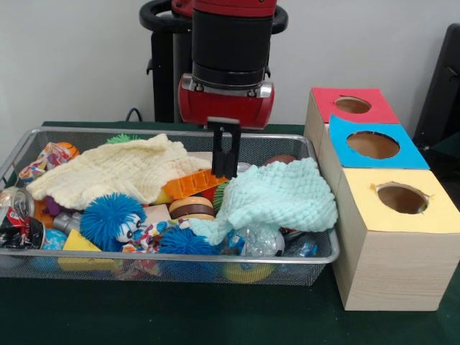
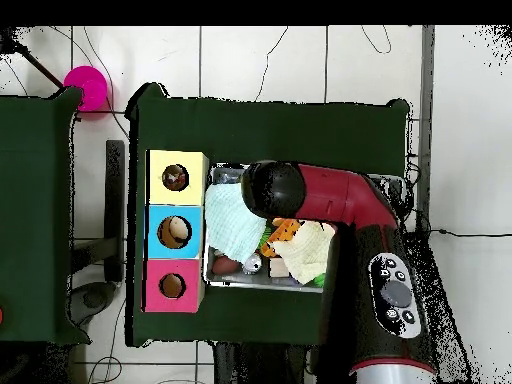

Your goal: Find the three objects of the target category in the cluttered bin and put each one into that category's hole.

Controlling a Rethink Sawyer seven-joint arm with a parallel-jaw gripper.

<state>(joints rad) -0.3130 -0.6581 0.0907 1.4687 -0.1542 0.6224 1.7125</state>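
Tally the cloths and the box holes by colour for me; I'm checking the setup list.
Yellow cloth: 1
Mint cloth: 1
Red hole: 1
Blue hole: 1
Yellow hole: 1
Total: 5

A dark green table [image 1: 172, 320] fills the foreground, set against a plain pale wall [image 1: 72, 57]. A black cable [image 1: 133, 113] loops up just behind the table's far edge, and a black piece of furniture [image 1: 443, 86] stands past its right edge. From above, a second dark green table [image 2: 35, 200] sits beside the first on white floor tiles [image 2: 240, 55], with a round pink object [image 2: 87, 88] on the floor near its corner.
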